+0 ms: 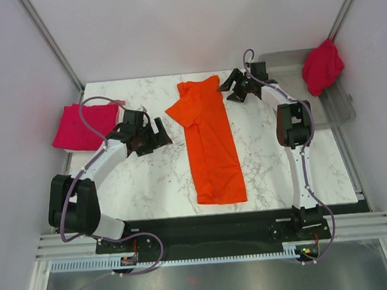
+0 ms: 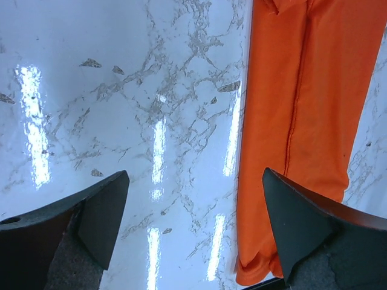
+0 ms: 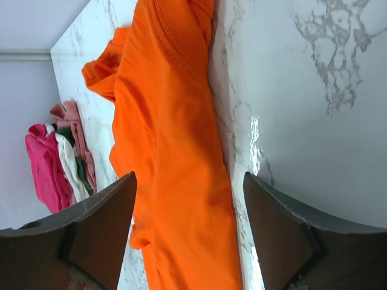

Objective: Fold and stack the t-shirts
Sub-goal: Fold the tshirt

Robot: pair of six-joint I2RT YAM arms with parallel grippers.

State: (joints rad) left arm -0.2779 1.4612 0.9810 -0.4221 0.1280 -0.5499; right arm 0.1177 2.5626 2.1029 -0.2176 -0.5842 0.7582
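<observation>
Both my grippers are spread wide, nothing held. L gripper (image 1: 154, 136) hovers just beside the orange shirt (image 1: 210, 144), a long strip on the table (image 1: 136, 182). The shirt's edge lies under one finger (image 2: 302, 223), w/ bare marble btwn the two. R gripper (image 1: 235, 88) is at the collar end, cloth btwn its fingers. The stack (image 1: 86, 124) sits beyond L gripper, well apart.

Risks, as I judge them:
- Pinching only the top layer, so the fold opens on lift.
- L and R grabbing at uneven spots, so the fold comes out skewed.
- The loose sleeve (image 1: 178, 111) dragging out.
- Tips scraping slick marble w/o catching cloth.
</observation>
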